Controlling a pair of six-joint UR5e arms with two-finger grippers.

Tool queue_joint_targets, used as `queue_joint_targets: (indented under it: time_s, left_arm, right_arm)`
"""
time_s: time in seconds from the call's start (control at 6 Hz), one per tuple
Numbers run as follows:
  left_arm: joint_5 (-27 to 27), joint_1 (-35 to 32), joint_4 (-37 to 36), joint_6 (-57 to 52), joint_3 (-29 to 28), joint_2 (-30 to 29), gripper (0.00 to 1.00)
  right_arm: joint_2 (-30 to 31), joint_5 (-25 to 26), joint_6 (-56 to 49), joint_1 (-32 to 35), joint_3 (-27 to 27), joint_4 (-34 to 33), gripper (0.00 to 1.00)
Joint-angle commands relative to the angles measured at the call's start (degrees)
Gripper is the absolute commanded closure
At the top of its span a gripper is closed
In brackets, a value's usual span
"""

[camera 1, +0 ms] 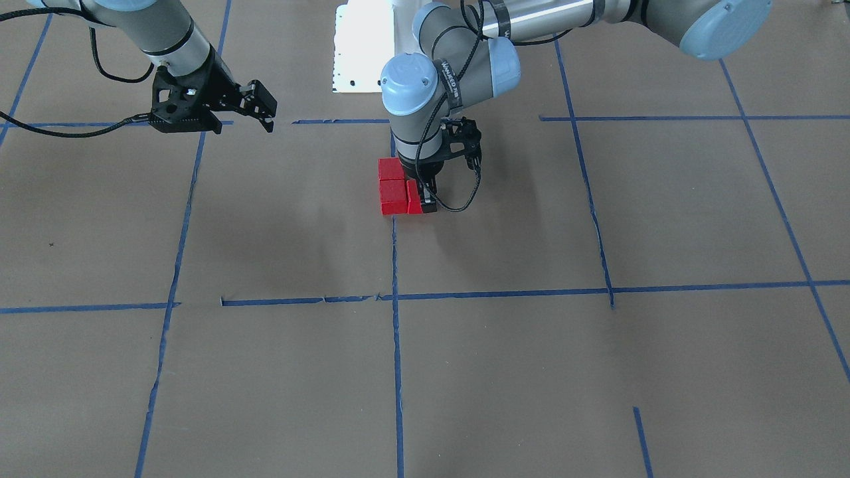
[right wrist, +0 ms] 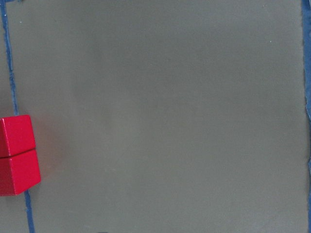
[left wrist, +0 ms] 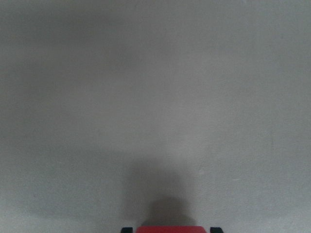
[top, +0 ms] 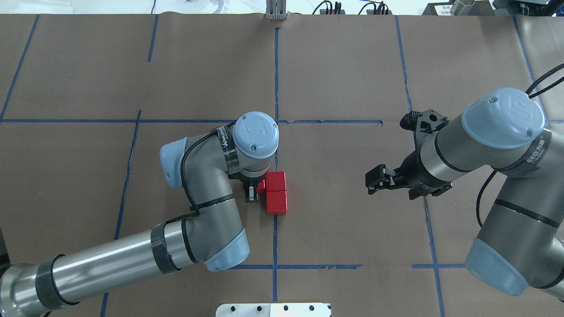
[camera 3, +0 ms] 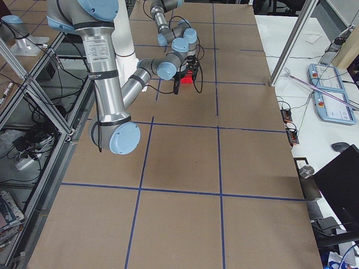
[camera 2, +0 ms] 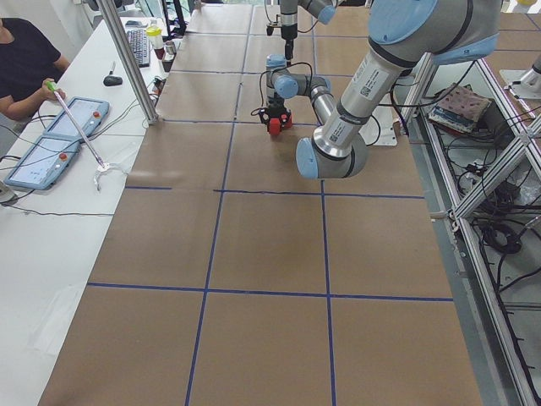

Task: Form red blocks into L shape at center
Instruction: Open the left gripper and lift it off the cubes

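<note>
Left gripper (camera 1: 420, 200): it is pointing straight down at the paper (camera 1: 279, 239) and its fingers (top: 251, 193) are opening around one red cube, the third block (camera 1: 413, 198). The left wrist view is showing the top of this block loose between the two fingertips at the bottom edge of the frame. The block is sitting low, at about the level of its neighbours, but no view is showing clearly whether it is resting on the paper.

Other blocks: the far block (top: 276, 180) and the near block (top: 276, 202) are lying just beside the left fingers, on the side facing the right arm. They are touching each other in a short row along the tape line (top: 275, 88). The third block is pressing against, or lying just beside, the side of the far block. Together the three are making an L on the line.

Right gripper (top: 371, 182): it is hanging above the paper with its fingers spread wide and gripping nothing. All three blocks are lying well apart from these fingers, out ahead of the tips. The right wrist view is catching only the two free blocks, at its left edge, on the tape line.
</note>
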State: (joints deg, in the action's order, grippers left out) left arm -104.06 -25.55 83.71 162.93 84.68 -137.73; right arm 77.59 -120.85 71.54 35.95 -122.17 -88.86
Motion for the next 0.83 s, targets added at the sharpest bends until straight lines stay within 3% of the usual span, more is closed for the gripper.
queue_joint_targets:
  time_s: [0.0,0.33,0.67]
  left_arm:
    - [-0.1,0.2,0.0,-0.5,0.0,0.0,0.0]
    - [-0.3,0.2,-0.1,-0.6,0.9,0.0,0.0]
    - [-1.4,0.1,-2.1,-10.0,8.2,1.9,0.0]
  right_arm:
    - [-0.1,-0.1,0.0,0.0,-0.1,0.0,0.0]
    - [-0.1,-0.1,0.0,0.1,-0.1,0.0,0.0]
    - [0.6,-0.5,0.0,0.4,-1.6,0.0,0.0]
